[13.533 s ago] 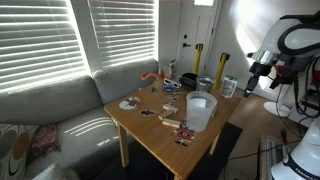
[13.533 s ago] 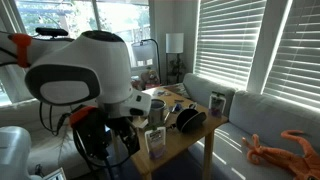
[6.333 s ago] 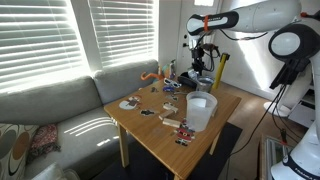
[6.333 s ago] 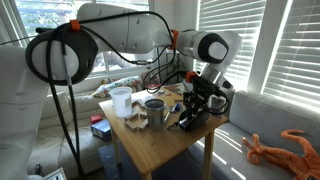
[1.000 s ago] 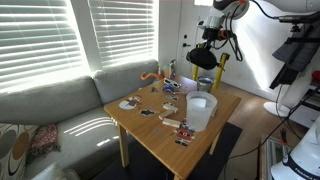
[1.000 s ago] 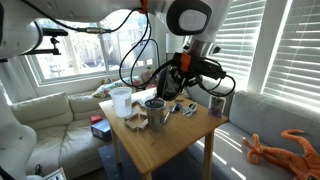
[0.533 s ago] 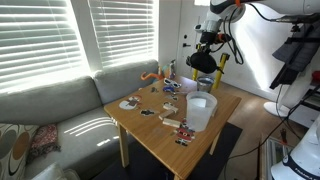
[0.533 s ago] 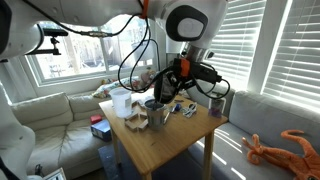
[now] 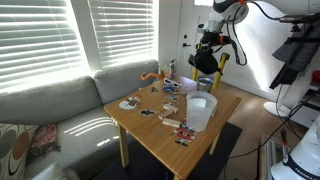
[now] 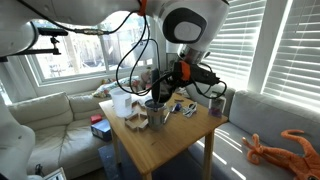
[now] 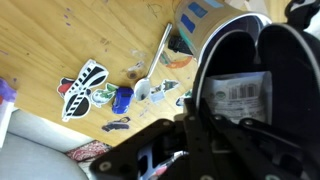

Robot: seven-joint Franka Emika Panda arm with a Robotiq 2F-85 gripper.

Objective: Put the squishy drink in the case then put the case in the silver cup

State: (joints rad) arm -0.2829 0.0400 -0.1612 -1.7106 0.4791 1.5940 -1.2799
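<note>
Wooden table (image 9: 150,135) stands in front of a grey couch (image 9: 60,120), with blinds behind. Robot arm (image 9: 235,10) reaches in from above over the table's far end.

White tub (image 9: 200,112) sits on the table near its edge, and also shows in an exterior view (image 10: 122,102).

Gripper (image 9: 207,48) is up in the air, off the table. It is pinched onto the black case (image 9: 202,62), which hangs below it. In an exterior view the gripper (image 10: 178,78) holds the case (image 10: 163,88) tilted, just above the silver cup (image 10: 155,113); whether they touch cannot be told.

In the wrist view the case (image 11: 250,60) fills the right side, lying open, and a white barcode label (image 11: 240,95) is visible inside. Dark fingers (image 11: 195,140) come up from the bottom edge and clamp the case's near rim. How wide they stand is hard to read.

Silver cup (image 9: 205,85) stands upright on the table, under the held case and beyond the white tub.

Clear pouch stands at the table's far corner, well apart from the gripper.

The squishy drink cannot be made out for sure.

Small things on the wood in the wrist view: a sunglasses-shaped sticker (image 11: 85,87), a blue piece (image 11: 122,97) and a spoon (image 11: 155,68).
</note>
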